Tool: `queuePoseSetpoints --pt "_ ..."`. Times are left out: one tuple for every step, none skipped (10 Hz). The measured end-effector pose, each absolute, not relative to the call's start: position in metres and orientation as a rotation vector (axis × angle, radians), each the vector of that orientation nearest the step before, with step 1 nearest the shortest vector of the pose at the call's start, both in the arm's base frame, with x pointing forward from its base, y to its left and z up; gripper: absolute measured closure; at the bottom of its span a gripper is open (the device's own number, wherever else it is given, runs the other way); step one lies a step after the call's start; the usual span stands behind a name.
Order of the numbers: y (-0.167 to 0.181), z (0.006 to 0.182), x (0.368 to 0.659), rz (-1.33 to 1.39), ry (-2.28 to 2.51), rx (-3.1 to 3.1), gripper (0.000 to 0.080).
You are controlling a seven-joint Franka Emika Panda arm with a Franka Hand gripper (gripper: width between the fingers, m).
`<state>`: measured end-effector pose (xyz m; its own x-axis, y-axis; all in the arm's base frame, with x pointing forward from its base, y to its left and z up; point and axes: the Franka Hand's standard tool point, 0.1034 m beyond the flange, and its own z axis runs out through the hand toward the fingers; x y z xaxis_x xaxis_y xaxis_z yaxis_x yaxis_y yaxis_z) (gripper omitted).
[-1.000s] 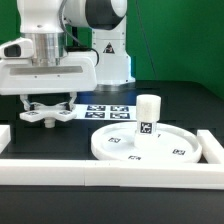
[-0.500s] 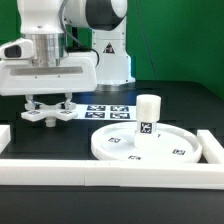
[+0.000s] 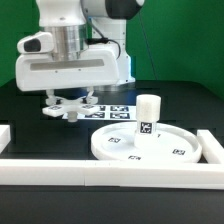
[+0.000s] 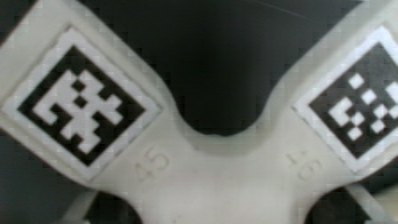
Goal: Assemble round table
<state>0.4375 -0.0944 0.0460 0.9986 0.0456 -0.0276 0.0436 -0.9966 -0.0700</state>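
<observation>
My gripper [image 3: 72,100] is shut on the small white cross-shaped base [image 3: 72,110] and holds it just above the black table, to the exterior view's left of the disc. In the wrist view the base [image 4: 205,165] fills the picture, showing two lobes with square tags; my fingertips show at the bottom edge, on both sides of it. The large rimmed round disc [image 3: 150,146] lies flat at the exterior view's right front. The short cylinder leg [image 3: 148,114] stands upright on the disc's middle.
The marker board [image 3: 112,110] lies on the table behind the disc. Long white border rails run along the front [image 3: 100,171], at the right [image 3: 213,146] and the left [image 3: 4,136]. The robot's base stands at the back.
My gripper has moved toward the exterior view's right and slightly up, carrying the cross-shaped base with it. The disc and leg have not moved.
</observation>
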Motion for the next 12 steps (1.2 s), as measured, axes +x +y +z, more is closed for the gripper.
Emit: queuePoseSetpoints --pt "-0.078 0.055 0.444 0.035 -0.007 -3.066 0.0354" --pt "-0.064 0.064 0.448 0.037 0.045 -3.055 0.0354" --pt "-0.051 0.073 0.452 0.036 0.104 -3.046 0.0354" --pt "-0.034 0.086 0.457 0.045 0.163 -3.034 0.0354" --pt "-0.019 0.098 0.463 0.054 0.187 -3.023 0.0354" --pt "-0.008 0.107 0.470 0.061 0.222 -3.012 0.0354" --pt "0.003 0.114 0.480 0.057 0.263 -3.003 0.0354" --pt "0.009 0.117 0.486 0.060 0.290 -2.998 0.0354" --pt "0.013 0.119 0.491 0.058 0.311 -2.995 0.0354" --pt "0.012 0.118 0.490 0.060 0.311 -2.995 0.0353" --pt "0.012 0.118 0.490 0.061 0.312 -2.995 0.0353" --pt "0.012 0.118 0.490 0.061 0.312 -2.996 0.0353"
